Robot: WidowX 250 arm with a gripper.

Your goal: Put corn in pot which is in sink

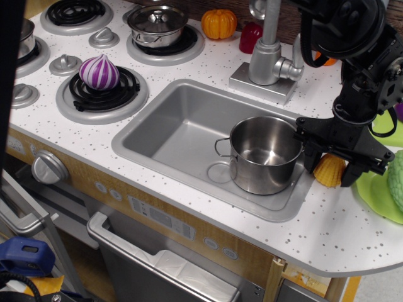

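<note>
The yellow corn [329, 167] lies on the white counter just right of the sink [182, 126]. The steel pot [264, 154] stands upright and empty in the sink's front right corner, next to the drain circle. My black gripper [330, 175] has come down over the corn, open, with one finger on each side of it and close to it. The left finger [310, 162] is near the pot's right handle. The arm hides the upper part of the corn.
The faucet [271, 56] stands behind the sink. A green plate [376, 189] with a green vegetable [398, 179] lies right of the gripper. A purple onion [99, 72] sits on a burner, a lidded pot [157, 24] on another. A pumpkin [219, 24] is at the back.
</note>
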